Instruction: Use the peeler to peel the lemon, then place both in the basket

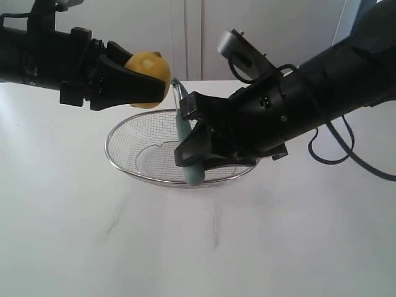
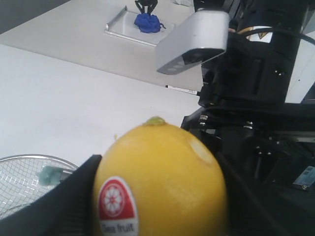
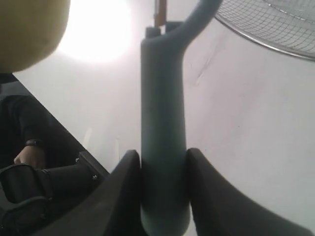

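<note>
My left gripper (image 1: 139,79) is shut on the yellow lemon (image 1: 150,75), held in the air above the basket's far left rim. In the left wrist view the lemon (image 2: 162,182) fills the space between the dark fingers and shows a red sticker. My right gripper (image 1: 193,143) is shut on the teal handle of the peeler (image 1: 186,139), which stands nearly upright with its metal blade head beside the lemon. The right wrist view shows the peeler (image 3: 162,123) clamped between both fingers. The wire mesh basket (image 1: 124,133) sits on the white table below both grippers.
The white table (image 1: 198,247) stretches toward the front. In the left wrist view a tray with a blue object (image 2: 147,22) lies far off, and a pen (image 2: 181,89) rests on the table. Cables hang from the right arm (image 1: 328,80).
</note>
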`<state>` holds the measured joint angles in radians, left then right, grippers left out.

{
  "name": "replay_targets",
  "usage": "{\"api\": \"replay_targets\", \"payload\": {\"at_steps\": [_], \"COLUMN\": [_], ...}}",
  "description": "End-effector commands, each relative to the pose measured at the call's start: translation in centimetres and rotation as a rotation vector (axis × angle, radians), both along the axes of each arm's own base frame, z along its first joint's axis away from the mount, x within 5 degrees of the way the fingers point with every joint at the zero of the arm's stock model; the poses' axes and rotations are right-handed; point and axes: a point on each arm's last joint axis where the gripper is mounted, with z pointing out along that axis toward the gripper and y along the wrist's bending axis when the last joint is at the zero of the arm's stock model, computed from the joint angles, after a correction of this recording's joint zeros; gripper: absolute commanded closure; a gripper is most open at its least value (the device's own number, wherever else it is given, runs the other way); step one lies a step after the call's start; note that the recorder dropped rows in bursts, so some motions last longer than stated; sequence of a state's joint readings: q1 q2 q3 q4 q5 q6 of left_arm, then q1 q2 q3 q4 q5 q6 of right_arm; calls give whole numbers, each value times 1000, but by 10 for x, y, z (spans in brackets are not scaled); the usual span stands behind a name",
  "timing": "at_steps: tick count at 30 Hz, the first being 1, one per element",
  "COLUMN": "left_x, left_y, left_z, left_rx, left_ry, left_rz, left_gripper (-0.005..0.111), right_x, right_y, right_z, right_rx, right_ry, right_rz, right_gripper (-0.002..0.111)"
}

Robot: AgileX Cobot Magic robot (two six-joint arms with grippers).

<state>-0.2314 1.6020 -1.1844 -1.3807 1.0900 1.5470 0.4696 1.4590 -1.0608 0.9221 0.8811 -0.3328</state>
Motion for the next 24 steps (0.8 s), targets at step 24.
{"api": "replay_targets", "payload": {"at_steps": [24], "left_x": [-2], "left_y": [-1], "left_z": [3], "left_rx": [-4], "left_ry": [-9], "left_rz": [-6], "left_gripper": [107], "right_x": [-4], "right_y": [4], "right_z": [17], "right_rx": [138], "right_ry": [-23], "right_rz": [-29], "right_gripper": [108]}}
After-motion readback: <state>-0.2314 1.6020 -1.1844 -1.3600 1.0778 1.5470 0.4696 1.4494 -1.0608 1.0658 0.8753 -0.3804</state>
